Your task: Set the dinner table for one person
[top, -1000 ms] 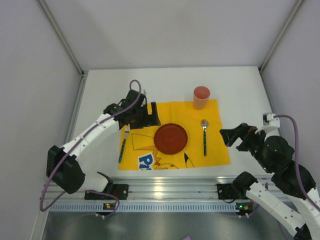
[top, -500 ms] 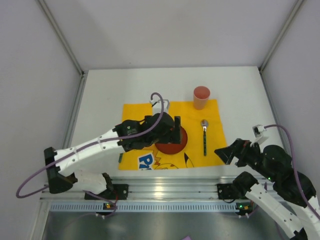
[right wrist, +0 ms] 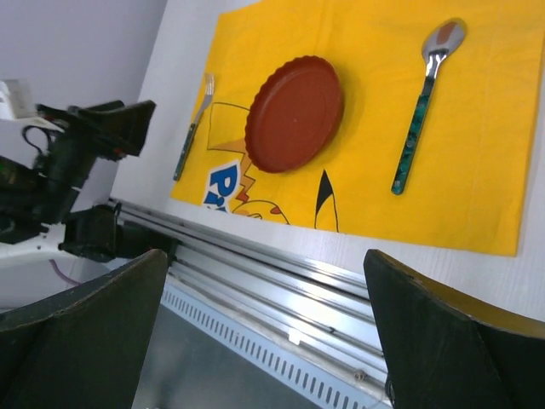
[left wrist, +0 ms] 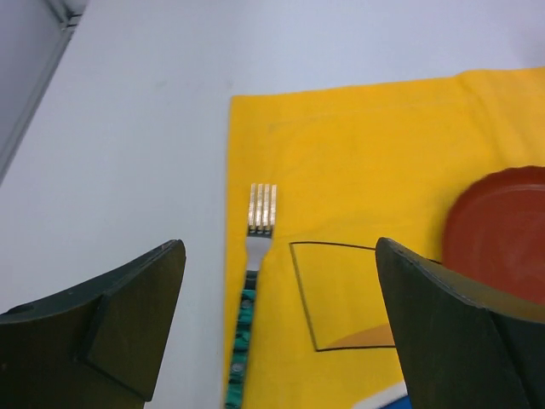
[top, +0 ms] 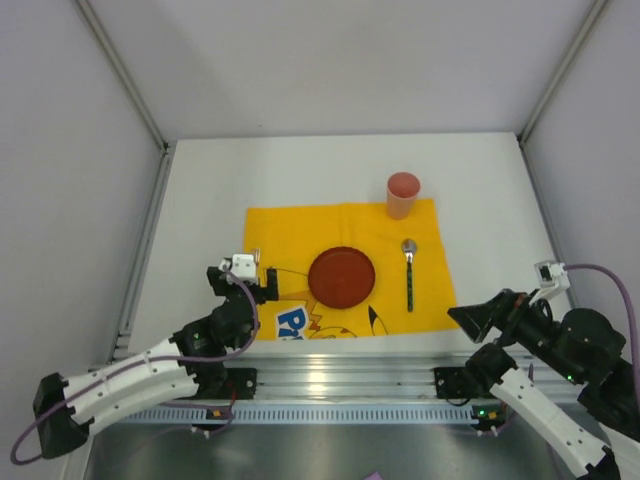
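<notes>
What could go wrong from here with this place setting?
The fork lies right along the left edge of the mat, with the open left claw well above it; a careless sweep might knock it askew. The cup stands upright at the mat's far edge, so an arm reaching past could tip it.

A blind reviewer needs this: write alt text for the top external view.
A yellow mat on the white dinner table holds a red plate at its centre, a spoon to the plate's right and an orange cup at its far right corner. The left arm and right arm reach in from the near rail, jaws open and empty.
</notes>
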Robot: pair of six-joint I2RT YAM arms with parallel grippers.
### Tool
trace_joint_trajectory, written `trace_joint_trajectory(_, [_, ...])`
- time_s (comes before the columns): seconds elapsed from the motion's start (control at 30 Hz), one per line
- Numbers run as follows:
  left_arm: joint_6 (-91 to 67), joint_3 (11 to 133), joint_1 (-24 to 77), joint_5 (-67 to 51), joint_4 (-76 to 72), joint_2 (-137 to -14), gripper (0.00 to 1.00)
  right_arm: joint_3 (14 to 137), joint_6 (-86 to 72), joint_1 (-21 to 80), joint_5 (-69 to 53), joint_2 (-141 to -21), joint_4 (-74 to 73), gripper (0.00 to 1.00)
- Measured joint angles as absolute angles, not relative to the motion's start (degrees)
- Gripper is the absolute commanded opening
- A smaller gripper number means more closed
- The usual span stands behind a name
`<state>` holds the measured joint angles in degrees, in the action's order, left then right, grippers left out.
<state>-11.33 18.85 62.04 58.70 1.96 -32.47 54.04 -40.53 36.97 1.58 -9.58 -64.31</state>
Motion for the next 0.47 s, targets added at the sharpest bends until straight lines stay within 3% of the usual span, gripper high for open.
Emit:
trace_joint_trajectory(0.23, [-5.8, 9.8, 41.1, 49.6, -9.5, -30.8, 0.99, 55.2, -41.3, 37.0, 1.8, -9.4, -64.9, 1.0])
trace_joint_trajectory(0.47, [-4.4, 3.0, 21.2, 36.7, -27.9, -43.0, 0.98, 55.3, -39.9, 37.0, 1.5, -19.1, -64.4, 1.0])
